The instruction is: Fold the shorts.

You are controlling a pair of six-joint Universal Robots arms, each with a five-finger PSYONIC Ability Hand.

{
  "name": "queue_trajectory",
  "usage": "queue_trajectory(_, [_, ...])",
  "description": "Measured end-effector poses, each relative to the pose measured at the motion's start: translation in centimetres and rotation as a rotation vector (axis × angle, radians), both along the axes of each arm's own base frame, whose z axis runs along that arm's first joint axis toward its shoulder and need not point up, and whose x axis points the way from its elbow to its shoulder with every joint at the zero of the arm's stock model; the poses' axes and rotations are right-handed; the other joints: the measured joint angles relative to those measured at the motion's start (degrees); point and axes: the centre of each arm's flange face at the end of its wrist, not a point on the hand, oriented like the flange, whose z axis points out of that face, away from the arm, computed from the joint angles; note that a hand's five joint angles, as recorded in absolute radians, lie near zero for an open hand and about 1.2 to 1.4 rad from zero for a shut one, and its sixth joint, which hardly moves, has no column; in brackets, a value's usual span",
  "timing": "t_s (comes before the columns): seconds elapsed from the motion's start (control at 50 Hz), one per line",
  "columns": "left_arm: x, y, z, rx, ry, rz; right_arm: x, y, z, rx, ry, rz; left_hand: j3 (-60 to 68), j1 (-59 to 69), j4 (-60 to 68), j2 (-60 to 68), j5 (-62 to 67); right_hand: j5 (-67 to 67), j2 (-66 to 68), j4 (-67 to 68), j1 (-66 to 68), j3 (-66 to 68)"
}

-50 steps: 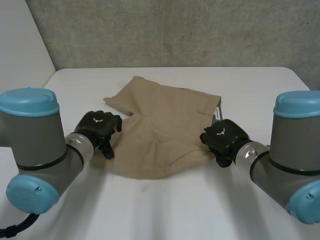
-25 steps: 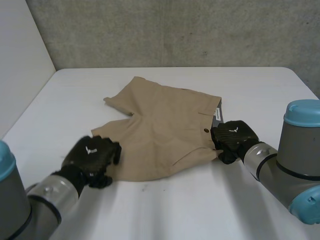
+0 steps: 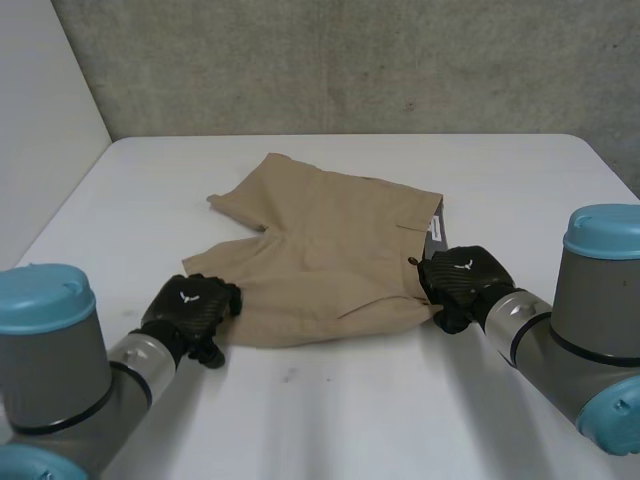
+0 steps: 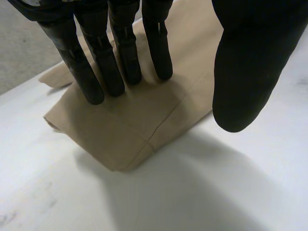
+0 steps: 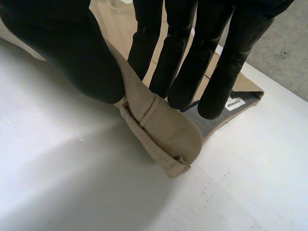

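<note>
Tan fabric shorts (image 3: 325, 250) on white table (image 3: 380, 410). Left hand (image 3: 190, 308) — fingers (image 4: 103, 62) straight, slightly spread, on leg-hem cnr. Right hand (image 3: 462, 282) — thumb + fingers (image 5: 172, 62) pinching waistband cnr.

Soft even light; white table (image 3: 350, 430) bright.

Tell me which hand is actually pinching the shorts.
The right hand: its thumb and fingers clamp the shorts at the waistband. The left hand only lays straight fingers on a leg, thumb off the cloth.
</note>
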Motion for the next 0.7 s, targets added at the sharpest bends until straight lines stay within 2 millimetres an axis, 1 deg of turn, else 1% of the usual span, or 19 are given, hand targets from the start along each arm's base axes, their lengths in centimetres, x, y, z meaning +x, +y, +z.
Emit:
queue_trajectory(0.14, [-0.4,-1.3,-1.0,-0.016,-0.035,0.002,-0.1,-0.2,0.0,-0.001,-0.001,-0.002,0.0,0.0,0.0,0.0,0.0,0.0,0.0,0.0,0.0,0.0])
queue_trajectory(0.22, [-0.7,-1.9,-1.7,-0.037,-0.092,-0.024,-0.1,-0.2,0.0,0.000,-0.004,0.005,0.1,0.2,0.3,0.2,0.5,0.0,0.0,0.0,0.0,0.0])
queue_trajectory(0.36, [-1.0,-3.0,-2.2,-0.081,-0.150,-0.035,0.0,-0.3,0.0,0.001,-0.007,0.012,0.1,1.6,1.5,1.2,2.0,0.0,0.0,0.0,0.0,0.0])
queue_trajectory(0.42, [-1.1,-3.5,-2.3,-0.098,-0.155,-0.029,0.0,-0.3,0.0,0.000,-0.008,0.012,7.0,7.9,7.6,7.4,7.7,0.0,0.0,0.0,0.0,0.0])
queue_trajectory(0.5, [-1.2,-4.0,-2.3,-0.113,-0.152,-0.023,0.0,-0.4,0.0,-0.003,-0.009,0.012,11.6,11.6,12.3,12.0,12.4,0.0,0.0,0.0,0.0,0.0])
queue_trajectory(0.7, [-1.5,-4.6,-2.8,-0.117,-0.156,-0.024,0.0,-0.5,0.0,-0.003,-0.006,0.012,15.5,15.4,16.5,16.1,16.3,0.0,0.0,0.0,0.0,0.0])
